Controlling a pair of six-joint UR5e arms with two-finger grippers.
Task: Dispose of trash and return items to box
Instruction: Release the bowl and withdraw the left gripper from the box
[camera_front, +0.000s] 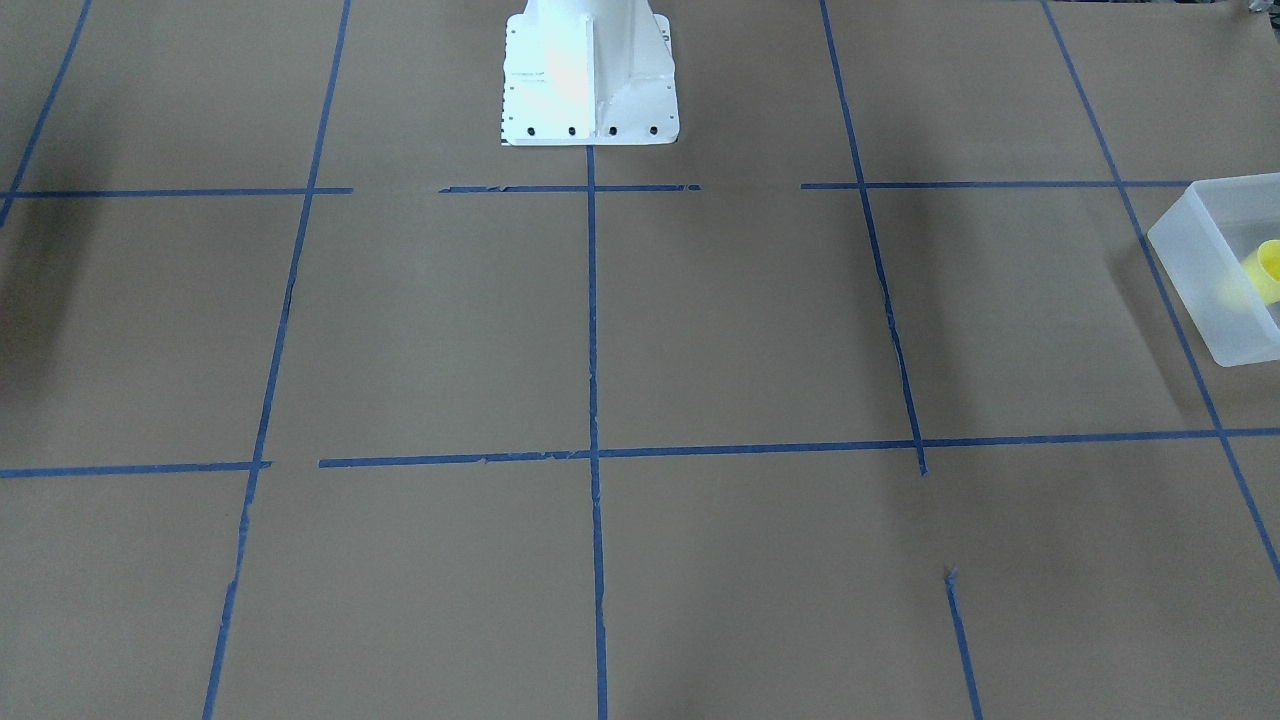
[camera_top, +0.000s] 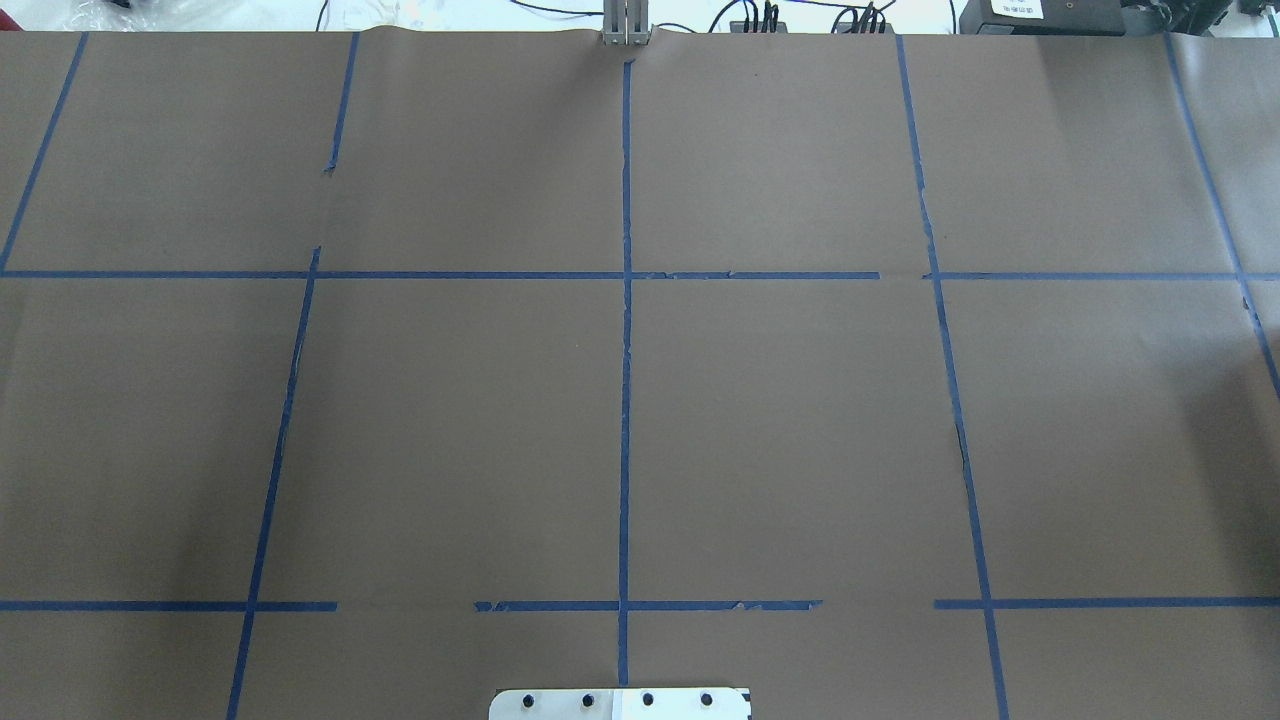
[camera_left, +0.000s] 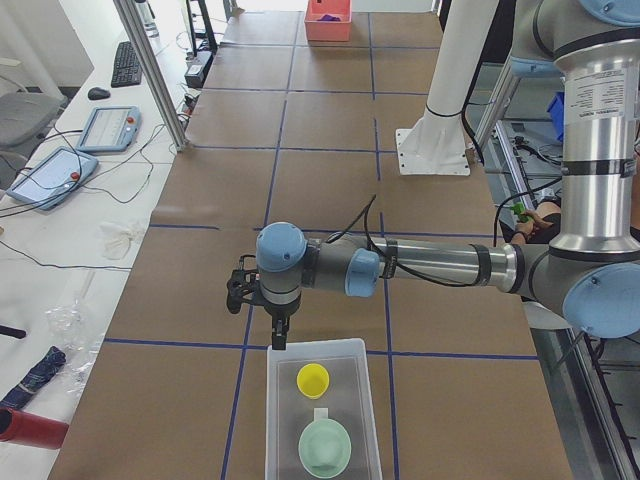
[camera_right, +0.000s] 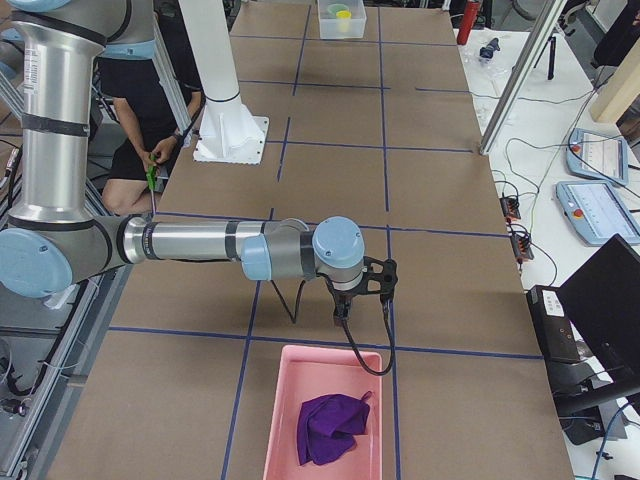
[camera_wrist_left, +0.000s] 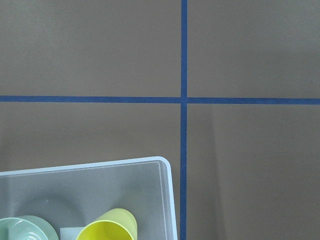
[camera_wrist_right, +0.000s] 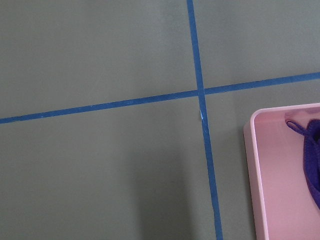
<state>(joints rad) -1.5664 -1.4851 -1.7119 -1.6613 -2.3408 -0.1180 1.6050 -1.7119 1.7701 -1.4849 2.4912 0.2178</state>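
Looks basically done: the yellow cup (camera_left: 313, 379) sits in the box (camera_left: 346, 362) at the bench's left end. Left gripper (camera_left: 278, 338) and right gripper (camera_right: 342, 318): wide or narrow, can't tell.

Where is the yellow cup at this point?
In the exterior left view the yellow cup sits inside the frosted bin at the robot's left end of the table, beside a pale green bowl.

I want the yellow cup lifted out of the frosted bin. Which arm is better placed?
Left, most likely. The left gripper hangs at the end of the frosted bin, close to the yellow cup. The right gripper is at the table's other end, by the pink bin.
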